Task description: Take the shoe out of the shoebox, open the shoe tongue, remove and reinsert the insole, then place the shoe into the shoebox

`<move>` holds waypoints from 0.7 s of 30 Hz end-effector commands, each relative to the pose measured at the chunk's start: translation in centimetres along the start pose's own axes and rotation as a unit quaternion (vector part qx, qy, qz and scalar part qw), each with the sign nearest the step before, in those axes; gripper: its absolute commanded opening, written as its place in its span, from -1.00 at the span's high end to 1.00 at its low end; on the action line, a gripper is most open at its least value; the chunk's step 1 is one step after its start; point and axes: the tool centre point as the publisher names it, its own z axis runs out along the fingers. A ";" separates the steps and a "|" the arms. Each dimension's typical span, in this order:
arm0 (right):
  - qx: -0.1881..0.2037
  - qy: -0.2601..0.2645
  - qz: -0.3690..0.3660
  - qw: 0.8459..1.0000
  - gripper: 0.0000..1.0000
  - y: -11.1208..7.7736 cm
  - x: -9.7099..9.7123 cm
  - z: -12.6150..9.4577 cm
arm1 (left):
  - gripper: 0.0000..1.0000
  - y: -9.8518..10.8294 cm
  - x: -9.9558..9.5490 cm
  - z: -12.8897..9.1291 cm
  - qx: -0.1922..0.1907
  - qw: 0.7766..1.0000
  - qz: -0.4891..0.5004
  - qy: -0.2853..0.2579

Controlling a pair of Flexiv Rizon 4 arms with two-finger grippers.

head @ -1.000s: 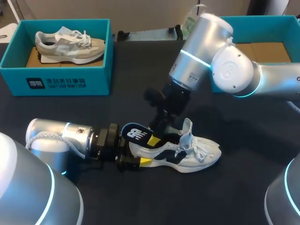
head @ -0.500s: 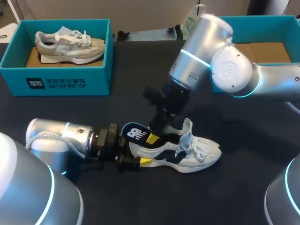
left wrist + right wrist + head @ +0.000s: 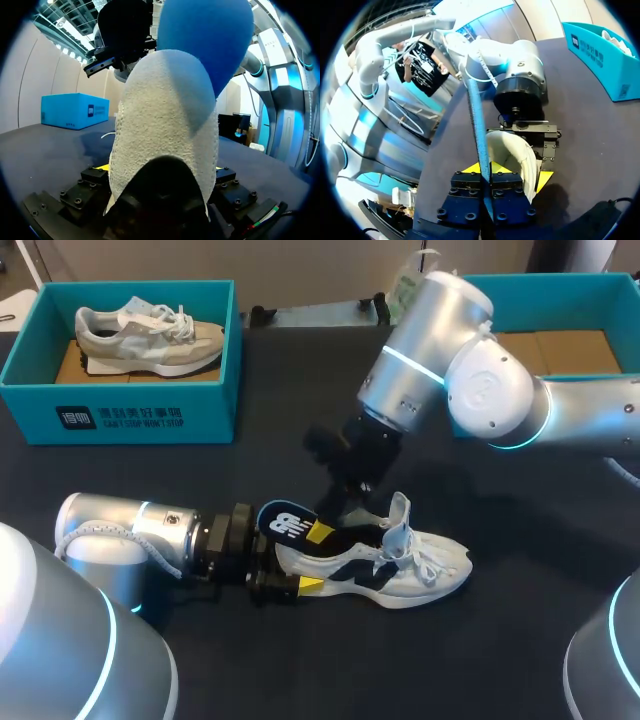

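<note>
A white shoe with black panels [image 3: 400,565] stands upright on the dark table, toe to the right. My left gripper [image 3: 303,568] comes in level from the left, its wide-set fingers pressed against both sides of the heel [image 3: 160,130]. A dark blue insole [image 3: 287,523] sticks up out of the heel opening. My right gripper [image 3: 322,530] reaches down from above and is shut on this insole, seen edge-on [image 3: 478,125] between its fingers [image 3: 487,172]. The blue insole [image 3: 210,35] rises above the heel in the left wrist view. The tongue and laces stand up.
A teal shoebox [image 3: 120,410] at the back left holds a grey shoe [image 3: 150,330]. A second teal box [image 3: 560,285] stands at the back right, partly behind my right arm. Bare table lies in front of the shoe.
My right gripper's fingers have closed onto the insole and the arm has shifted slightly left. The left arm and the shoe have kept still.
</note>
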 end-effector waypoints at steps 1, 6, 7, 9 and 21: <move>0.001 0.002 -0.002 1.000 1.00 0.6 0.1 0.0 | 1.00 0.0 0.0 0.1 0.000 1.000 0.000 -0.001; -0.011 0.003 -0.010 1.000 1.00 1.7 0.5 -0.6 | 1.00 0.0 0.0 0.1 0.000 1.000 0.000 -0.001; -0.016 0.002 -0.015 1.000 1.00 2.1 0.6 -0.8 | 1.00 0.0 0.0 0.1 0.000 1.000 0.000 -0.001; -0.027 -0.002 -0.024 0.999 1.00 2.8 0.7 -1.3 | 1.00 0.0 0.0 0.1 0.000 1.000 0.000 -0.001; -0.051 -0.017 -0.050 0.997 1.00 4.5 1.3 -2.2 | 1.00 0.0 0.0 0.1 0.000 1.000 0.000 -0.001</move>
